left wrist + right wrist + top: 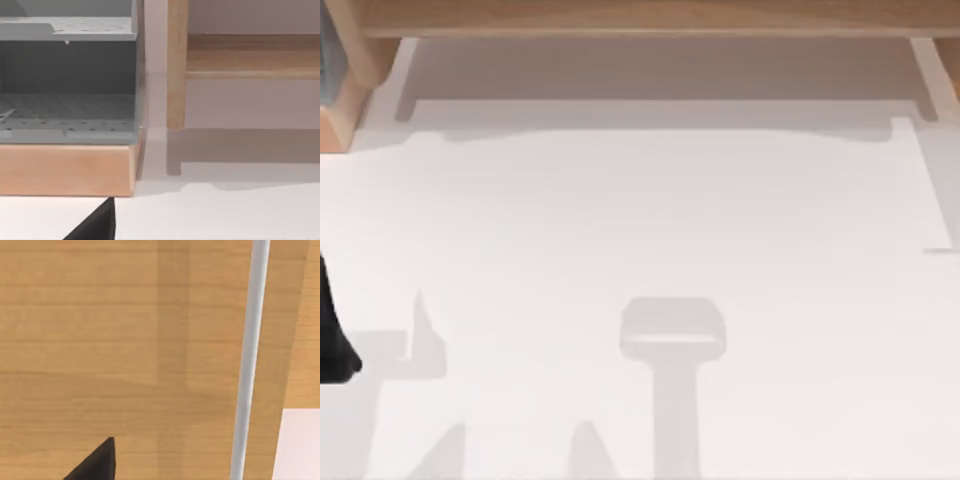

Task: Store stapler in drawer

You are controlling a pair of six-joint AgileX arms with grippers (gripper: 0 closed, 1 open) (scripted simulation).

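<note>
Black body of the left arm point(332, 340), top view: enters at the table's left edge, low on that side, and stands over the white tabletop point(650, 220).
- Tabletop: bare white surface crossed by soft grey shadows. Open room is wide across the middle and right.
- Far edge: a wooden shelf unit point(650, 18) runs the whole width. A paler recess lies under it.
- Far left corner: a wooden block point(345, 110) with a sliver of grey above it closes off that corner.

Left wrist view
- Left gripper point(95, 225): one dark wedge over the tabletop, near the wooden base. Whether it is open or closed cannot be told.
- Grey perforated rack point(67, 80): two tiers with dotted floors, open at the front, seated on a light wooden base point(65, 170).
- Upright wooden post point(176, 65): just beside the rack, with a narrow gap between them.
- Wooden shelf board point(252, 57): runs sideways from the post, with free space beneath it down to the tabletop.

Right wrist view
- Right gripper point(95, 465): one dark wedge close before a wooden panel point(120, 340). Whether it is open or closed cannot be told.
- Wooden panel: light grain running crosswise, with a darker shadow band down the middle.
- Pale grey bar point(250, 355): slim, runs lengthwise across the panel, slightly tilted.
- White surface point(300, 445): a corner of it lies past the panel's edge.

Where the stapler lies cannot be told.
</note>
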